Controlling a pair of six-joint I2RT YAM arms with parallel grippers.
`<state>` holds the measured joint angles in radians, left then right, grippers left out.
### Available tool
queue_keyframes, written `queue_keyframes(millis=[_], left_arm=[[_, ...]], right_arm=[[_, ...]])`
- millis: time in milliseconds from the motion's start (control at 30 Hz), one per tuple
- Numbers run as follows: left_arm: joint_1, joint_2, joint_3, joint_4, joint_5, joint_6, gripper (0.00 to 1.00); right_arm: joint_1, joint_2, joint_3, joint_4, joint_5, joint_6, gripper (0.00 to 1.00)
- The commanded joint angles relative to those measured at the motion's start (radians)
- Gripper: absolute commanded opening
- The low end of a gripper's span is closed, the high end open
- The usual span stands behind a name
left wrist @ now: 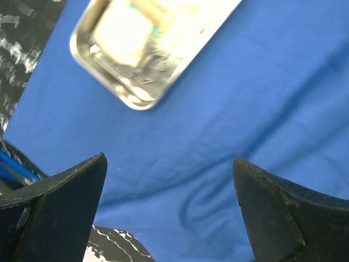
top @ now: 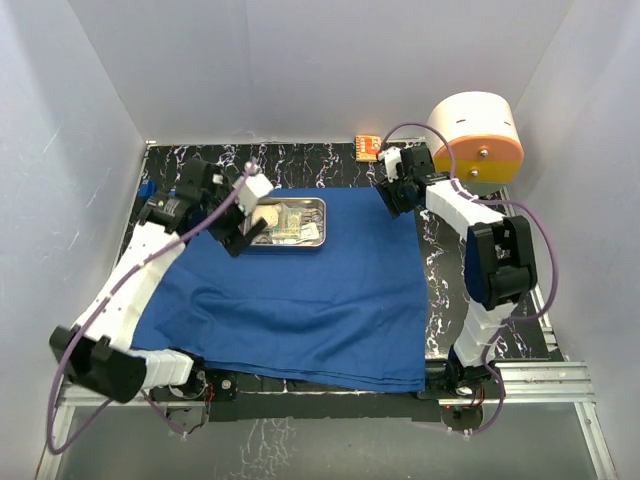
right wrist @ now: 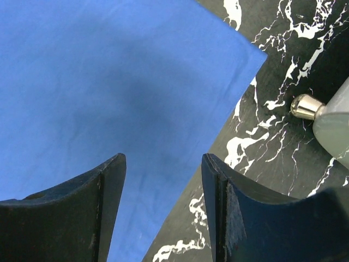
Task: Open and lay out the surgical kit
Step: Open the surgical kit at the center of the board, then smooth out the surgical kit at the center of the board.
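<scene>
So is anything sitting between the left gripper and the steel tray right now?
Nothing visible does. The left gripper hangs open above the blue cloth, and only bare, lightly wrinkled cloth lies between it and the steel tray.

Bright even light, glare whitening steel tray (left wrist: 121,93), soft shadows, wrist views blurry

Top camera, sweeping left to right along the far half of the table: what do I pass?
left claw → steel tray → small orange box → right claw → cream-and-orange cylinder. The blue cloth spans most of the width, so it has no single place.
</scene>
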<state>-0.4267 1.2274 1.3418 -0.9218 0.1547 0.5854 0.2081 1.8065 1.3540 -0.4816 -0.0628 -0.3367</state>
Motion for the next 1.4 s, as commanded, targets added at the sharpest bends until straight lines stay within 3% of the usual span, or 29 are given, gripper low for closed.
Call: queue_keyframes(millis=[0,200,400,800,1000,1367], left_arm=[[0.224,0.124,0.035,0.231,0.008,-0.116,0.98],[0.422,0.384,0.126,0.355,0.055,-0.226,0.97],[0.522,0.641,0.232,0.414,0.069,-0.247,0.93],[0.538,0.888,0.262,0.447,0.008,-0.21,0.91],[0.537,0.935,0.252,0.392,-0.029,-0.168,0.9],[0.525,0.994,0.242,0.39,-0.018,-0.233,0.85]], right_arm=[[-0.001,0.083,0.095,0.07,0.092,0.037,0.57],[-0.001,0.174,0.162,0.065,0.08,0.051,0.6],[-0.001,0.243,0.198,0.038,0.043,0.075,0.59],[-0.007,0.336,0.205,0.023,0.101,0.044,0.49],[-0.048,0.435,0.3,-0.096,0.138,0.024,0.42],[-0.105,0.6,0.447,-0.185,0.176,-0.004,0.26]])
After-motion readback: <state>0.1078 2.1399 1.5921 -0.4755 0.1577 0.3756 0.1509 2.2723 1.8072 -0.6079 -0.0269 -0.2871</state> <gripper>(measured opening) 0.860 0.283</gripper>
